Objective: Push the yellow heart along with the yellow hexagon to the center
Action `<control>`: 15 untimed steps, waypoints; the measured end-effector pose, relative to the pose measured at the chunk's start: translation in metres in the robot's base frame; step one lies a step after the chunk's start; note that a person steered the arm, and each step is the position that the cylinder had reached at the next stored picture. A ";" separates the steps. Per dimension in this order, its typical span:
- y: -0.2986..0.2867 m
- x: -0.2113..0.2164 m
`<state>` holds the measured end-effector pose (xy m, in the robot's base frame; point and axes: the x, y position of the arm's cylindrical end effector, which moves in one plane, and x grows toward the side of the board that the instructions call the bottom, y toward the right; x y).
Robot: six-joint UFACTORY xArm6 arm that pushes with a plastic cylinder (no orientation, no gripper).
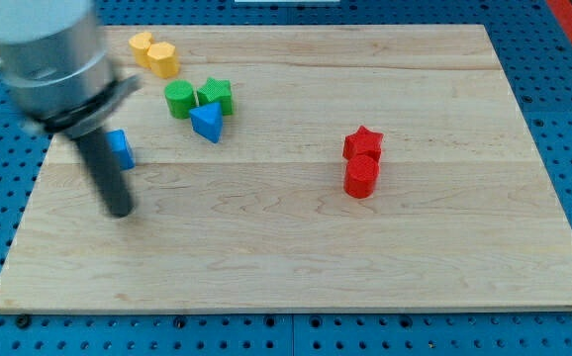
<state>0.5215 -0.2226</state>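
Observation:
The yellow heart (142,45) and the yellow hexagon (163,59) lie touching each other near the board's top left edge. My tip (119,211) rests on the board at the view's left, well below both yellow blocks and just below a blue block (121,149) that the rod partly hides. The tip touches no block.
A green round block (179,100), a green star (215,95) and a blue triangle (207,122) cluster below and right of the yellow pair. A red star (362,144) and a red block (361,177) sit right of centre. The wooden board (444,257) lies on a blue perforated table.

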 end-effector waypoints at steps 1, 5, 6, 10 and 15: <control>-0.026 -0.035; -0.034 -0.145; -0.061 -0.207; 0.057 -0.248; 0.262 -0.168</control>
<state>0.3539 0.0397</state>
